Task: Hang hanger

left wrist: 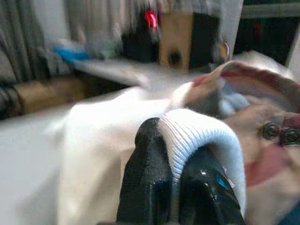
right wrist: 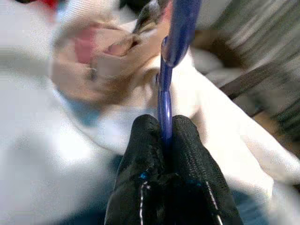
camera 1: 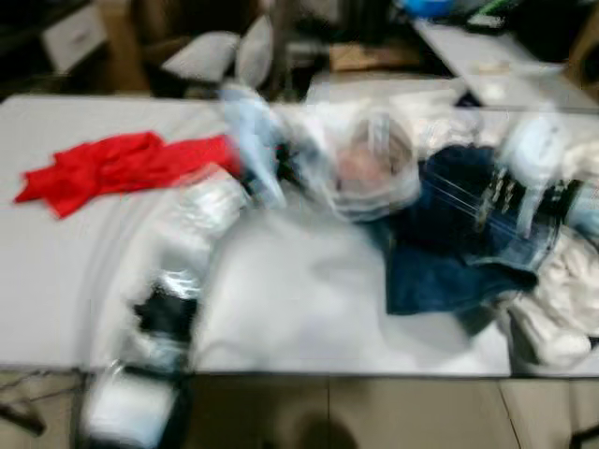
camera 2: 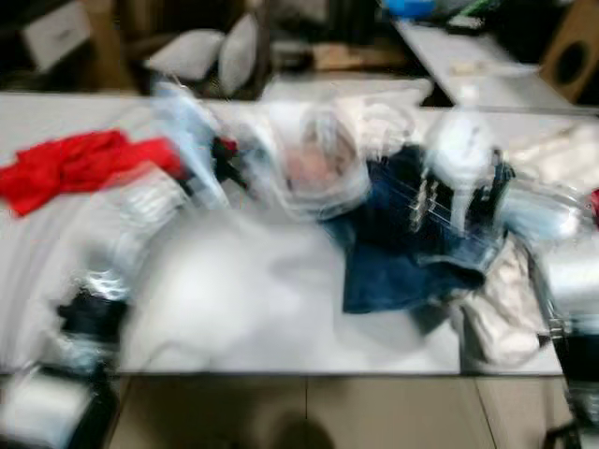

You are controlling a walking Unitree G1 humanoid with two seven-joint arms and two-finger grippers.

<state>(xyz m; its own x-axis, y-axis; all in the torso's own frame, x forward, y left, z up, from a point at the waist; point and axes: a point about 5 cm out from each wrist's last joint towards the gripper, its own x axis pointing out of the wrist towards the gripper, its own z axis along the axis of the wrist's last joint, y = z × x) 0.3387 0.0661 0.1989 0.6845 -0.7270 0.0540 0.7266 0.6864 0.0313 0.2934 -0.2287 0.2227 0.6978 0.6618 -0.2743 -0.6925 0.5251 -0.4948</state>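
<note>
Hanger (right wrist: 165,101), blue and thin, is sitting pinched between the right gripper (right wrist: 165,133) fingers, its top cut off. The left gripper (left wrist: 174,161) is squeezing a white ribbed collar (left wrist: 201,136). Head views are blurring the table (camera 1: 281,309).

Both eye views are heavily motion-blurred; the arms and the clothing pile smear into streaks. Lighting is bright and even on the white counter (camera 1: 309,309), while the far background is dim. In the wrist views, near fingers (right wrist: 154,154) are sharp and backgrounds soft.
</note>
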